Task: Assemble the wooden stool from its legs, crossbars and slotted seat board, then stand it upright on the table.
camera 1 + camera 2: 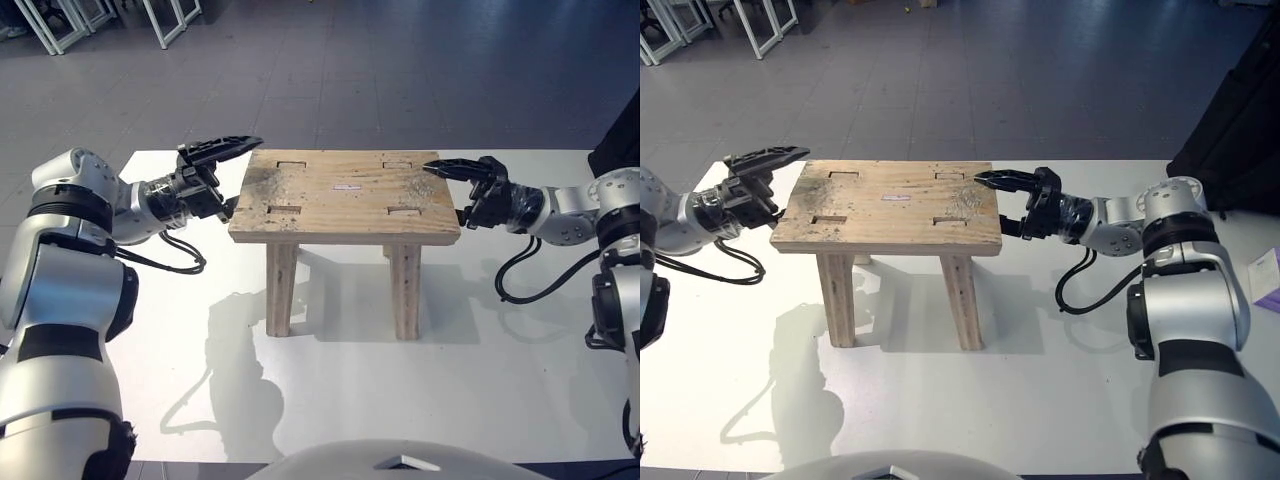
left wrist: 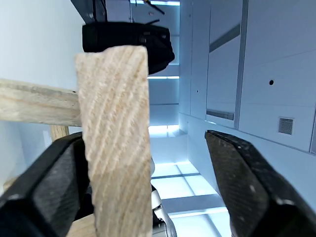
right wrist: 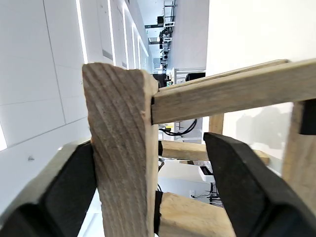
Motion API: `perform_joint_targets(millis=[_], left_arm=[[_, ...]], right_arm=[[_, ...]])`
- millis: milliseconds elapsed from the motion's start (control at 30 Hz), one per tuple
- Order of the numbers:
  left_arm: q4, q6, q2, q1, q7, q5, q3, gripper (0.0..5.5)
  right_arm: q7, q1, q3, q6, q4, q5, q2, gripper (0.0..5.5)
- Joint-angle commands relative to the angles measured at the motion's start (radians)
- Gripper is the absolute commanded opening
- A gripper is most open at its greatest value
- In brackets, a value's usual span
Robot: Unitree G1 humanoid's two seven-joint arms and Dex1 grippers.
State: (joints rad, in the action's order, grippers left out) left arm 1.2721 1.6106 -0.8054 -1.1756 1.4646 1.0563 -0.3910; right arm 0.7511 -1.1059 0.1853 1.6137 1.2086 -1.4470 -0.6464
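The wooden stool stands upright on the white table, slotted seat board on top, legs under it. My left gripper is open at the seat's left end, one finger above the board and one below. My right gripper is open at the right end and straddles that edge the same way. In the left wrist view the board's end grain lies between the fingers, close to one and well apart from the other. The right wrist view shows the board's edge between its fingers, with a crossbar behind.
Bare white tabletop surrounds the stool on all sides. A dark object sits past the table's far right corner, and a small purple item lies at the right edge. Grey floor and white frames lie beyond.
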Motion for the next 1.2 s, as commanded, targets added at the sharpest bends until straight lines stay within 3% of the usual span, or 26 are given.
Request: perform_joint_targets(millis=[33, 133, 333, 433, 533, 600, 633, 700, 767, 867, 1200], left_arm=[[-0.002, 0.003, -0.042, -0.006, -0.034, -0.089, 0.086, 4.33], [-0.027, 0.003, -0.073, 0.034, -0.034, -0.160, 0.136, 4.33], [-0.020, -0.103, -0.130, 0.122, -0.078, -0.262, 0.329, 4.33], [-0.119, -0.454, -0.066, 0.195, -0.314, -0.243, 0.544, 4.33], [-0.446, -0.883, 0.187, 0.388, -0.777, -0.215, 0.819, 4.33], [-0.694, -1.116, 0.366, 0.512, -1.009, -0.265, 0.897, 4.33], [-0.765, -1.186, 0.424, 0.547, -1.082, -0.291, 0.904, 4.33], [-0.814, -1.266, 0.453, 0.577, -1.178, -0.410, 0.825, 4.33], [-0.811, -1.306, 0.438, 0.567, -1.210, -0.534, 0.719, 4.33], [-0.780, -1.359, 0.444, 0.538, -1.219, -0.639, 0.645, 4.33], [-0.820, -1.414, 0.473, 0.585, -1.311, -0.723, 0.668, 4.33]], right_arm=[[-0.015, 0.023, -0.063, 0.001, -0.012, 0.044, -0.020, 4.35], [-0.017, 0.031, -0.120, 0.001, -0.014, 0.070, -0.058, 5.07], [-0.029, 0.170, -0.261, -0.020, -0.220, 0.142, -0.084, 5.07], [-0.169, 0.284, -0.406, -0.242, -0.434, 0.195, -0.011, 5.07], [-0.430, 0.393, -0.618, -0.608, -0.710, 0.172, 0.234, 5.07], [-0.551, 0.432, -0.592, -0.953, -0.830, 0.402, 0.333, 5.07], [-0.608, 0.436, -0.571, -1.138, -0.836, 0.533, 0.366, 5.07], [-0.650, 0.417, -0.471, -1.306, -0.757, 0.719, 0.371, 5.07], [-0.662, 0.405, -0.341, -1.366, -0.696, 0.894, 0.336, 5.07], [-0.675, 0.425, -0.262, -1.449, -0.662, 1.062, 0.332, 5.07], [-0.621, 0.303, -0.239, -1.563, -0.421, 1.232, 0.418, 5.07]])
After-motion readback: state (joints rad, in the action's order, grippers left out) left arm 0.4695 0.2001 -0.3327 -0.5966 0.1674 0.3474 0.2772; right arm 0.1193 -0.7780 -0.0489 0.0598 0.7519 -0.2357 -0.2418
